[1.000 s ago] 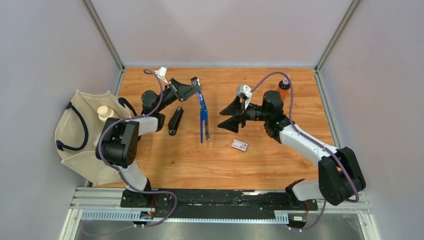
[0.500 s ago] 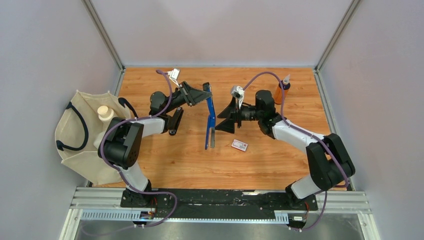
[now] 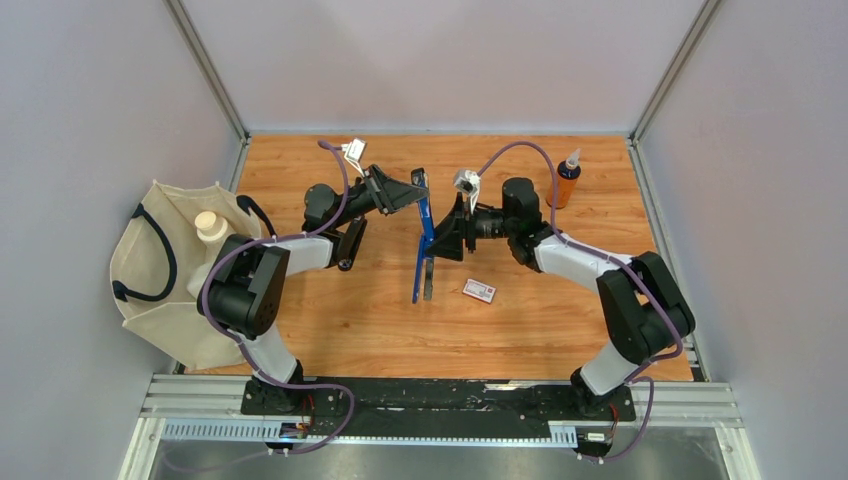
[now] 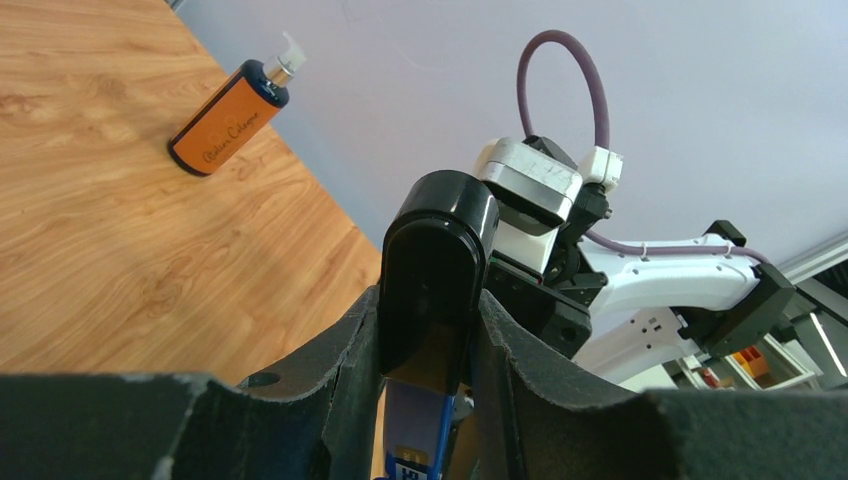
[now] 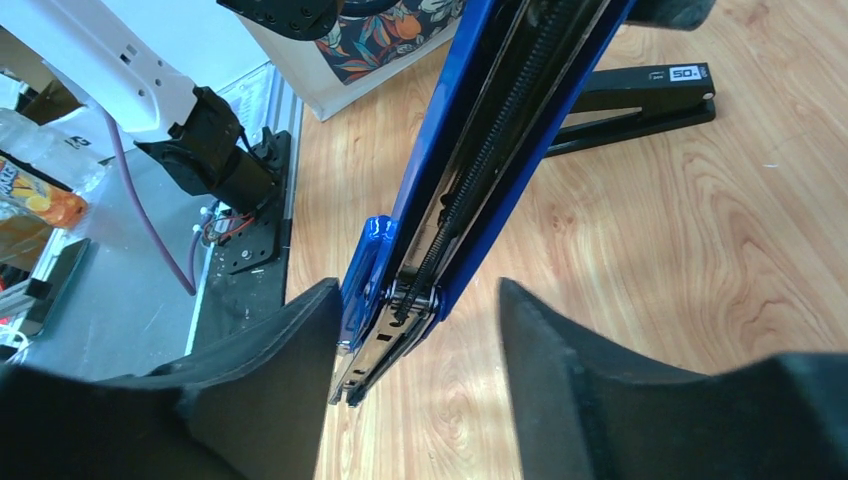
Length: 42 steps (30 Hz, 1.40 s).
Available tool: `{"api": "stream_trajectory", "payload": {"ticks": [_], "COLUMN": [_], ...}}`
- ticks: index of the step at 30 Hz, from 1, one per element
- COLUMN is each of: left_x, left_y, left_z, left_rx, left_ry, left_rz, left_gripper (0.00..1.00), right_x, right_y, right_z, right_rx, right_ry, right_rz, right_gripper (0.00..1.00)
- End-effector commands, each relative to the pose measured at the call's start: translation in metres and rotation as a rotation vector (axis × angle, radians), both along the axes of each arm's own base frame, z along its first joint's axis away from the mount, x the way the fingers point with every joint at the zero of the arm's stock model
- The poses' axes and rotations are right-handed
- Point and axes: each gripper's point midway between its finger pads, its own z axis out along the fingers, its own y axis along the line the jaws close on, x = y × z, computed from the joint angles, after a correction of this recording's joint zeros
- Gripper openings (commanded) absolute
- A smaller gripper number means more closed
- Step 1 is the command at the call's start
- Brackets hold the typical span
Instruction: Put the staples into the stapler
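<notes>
Staples box [image 3: 479, 291]: flat on table [image 3: 560, 330], near, 3 o'clock of blue stapler [image 5: 480, 170] tip; bare wood toward 6 o'clock.
Right jaws: parted, flanking stapler's low end.
Left jaws: clamped on stapler's black head, 12 o'clock.

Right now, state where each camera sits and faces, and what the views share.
Top external: above, behind the bases, looking down on the table, both arms, staples box.
Left wrist: on left gripper, facing right arm and orange bottle; fingers clamp blue stapler.
Right wrist: on right gripper, facing left arm and black stapler; open fingers straddle blue stapler.
Shared: blue stapler, in all three.
</notes>
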Motion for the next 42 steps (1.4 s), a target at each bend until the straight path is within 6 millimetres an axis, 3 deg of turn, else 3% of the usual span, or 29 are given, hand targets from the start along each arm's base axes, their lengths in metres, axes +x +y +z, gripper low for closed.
{"api": "stream_trajectory", "payload": {"ticks": [1,12,17,21,33,36,40,42], "left_x": [-0.01,-0.009,-0.009,-0.004,0.022,0.025,0.03,0.033], "left_y": [0.004,0.004,0.003,0.003,0.021,0.028,0.035,0.038], "left_z": [0.048,0.049,0.049,0.045,0.031,0.03,0.027,0.026], "left_rx": [-0.086,-0.089,-0.091,-0.094,-0.095,-0.097,-0.095,-0.095], "left_ry": [-0.133,-0.132,-0.128,-0.101,-0.037,-0.032,-0.023,-0.019], "left_rz": [0.001,0.002,0.001,0.0,0.05,0.069,0.088,0.096], "left_gripper": [0.0,0.0,0.0,0.03,0.38,0.49,0.73,0.74], "right_x": [-0.002,-0.009,-0.009,-0.01,-0.002,0.001,0.005,0.005], "right_y": [0.007,0.008,0.008,0.008,0.006,0.005,0.004,0.004], "right_z": [0.021,0.023,0.024,0.024,0.024,0.021,0.022,0.022], "right_rx": [0.062,0.086,0.09,0.088,0.043,0.013,-0.016,-0.024], "right_ry": [-0.05,-0.029,-0.021,-0.026,-0.034,-0.022,-0.021,-0.025], "right_rz": [0.057,0.098,0.101,0.1,0.068,0.059,0.042,0.039], "right_gripper": [0.56,0.23,0.0,0.0,0.0,0.0,0.0,0.0]}}
